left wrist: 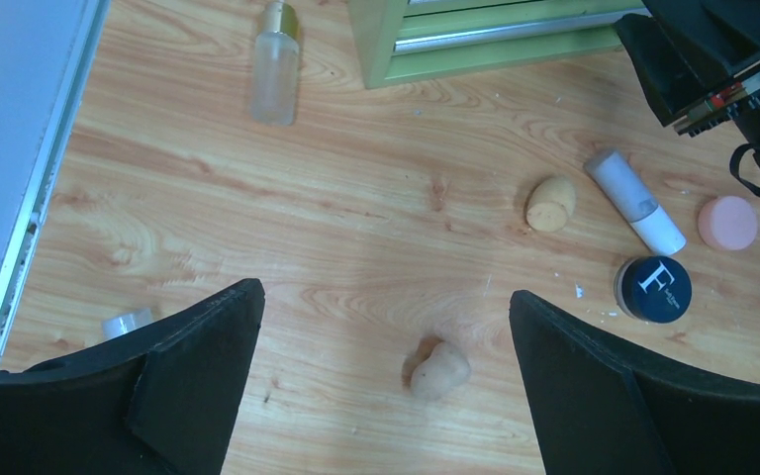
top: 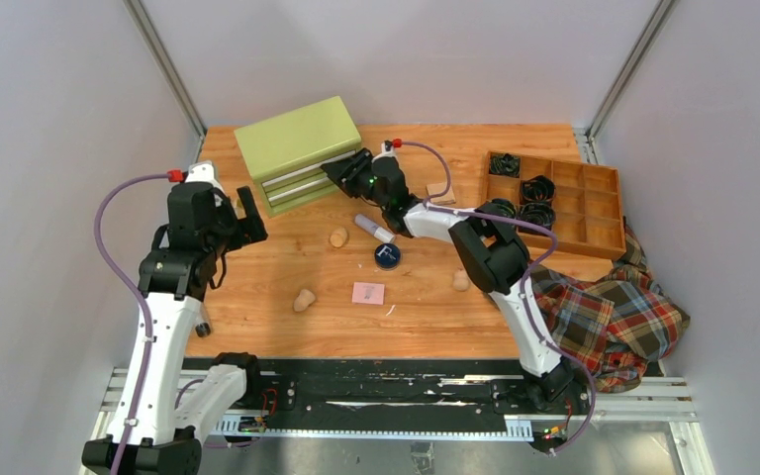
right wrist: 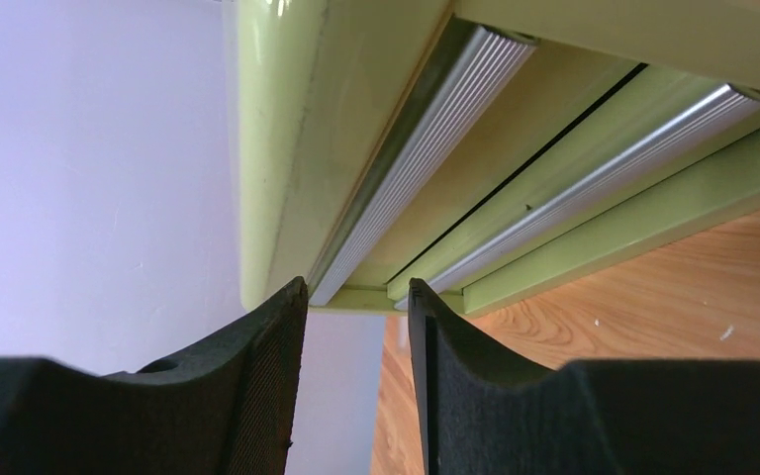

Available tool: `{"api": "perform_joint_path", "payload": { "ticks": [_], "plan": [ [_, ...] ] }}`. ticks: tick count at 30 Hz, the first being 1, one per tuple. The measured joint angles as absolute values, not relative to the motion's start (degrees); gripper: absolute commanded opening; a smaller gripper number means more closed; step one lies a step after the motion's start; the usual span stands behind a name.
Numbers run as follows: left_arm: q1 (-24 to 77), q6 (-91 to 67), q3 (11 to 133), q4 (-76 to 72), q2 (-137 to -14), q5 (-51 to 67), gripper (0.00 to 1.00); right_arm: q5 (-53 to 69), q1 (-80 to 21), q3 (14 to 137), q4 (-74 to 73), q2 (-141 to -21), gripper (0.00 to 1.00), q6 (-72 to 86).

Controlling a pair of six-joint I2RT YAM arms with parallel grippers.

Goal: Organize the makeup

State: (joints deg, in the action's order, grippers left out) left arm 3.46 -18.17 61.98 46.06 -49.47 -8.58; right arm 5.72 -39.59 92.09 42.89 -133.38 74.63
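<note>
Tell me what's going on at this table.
The right gripper, jaws slightly apart, is lined up at the ribbed metal drawer handle of the green box, gripping nothing yet. The left gripper hangs wide open above the wooden table, empty. The navy round compact, white tube and tan egg-shaped sponges lie loose there.

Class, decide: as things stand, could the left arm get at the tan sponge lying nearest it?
Probably yes. The left pincer hangs open over the table, and that sponge lies uncovered just below it, with nothing crowding it.
</note>
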Motion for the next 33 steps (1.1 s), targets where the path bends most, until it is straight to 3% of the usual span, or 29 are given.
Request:
{"api": "perform_joint_path", "payload": {
  "ticks": [33],
  "plan": [
    [3.46, -14.76, 61.04, 45.17, -51.16, -10.55, 0.99, 5.37, -39.59, 99.94, 42.59, -140.51, 0.43, 78.15]
  ]
}}
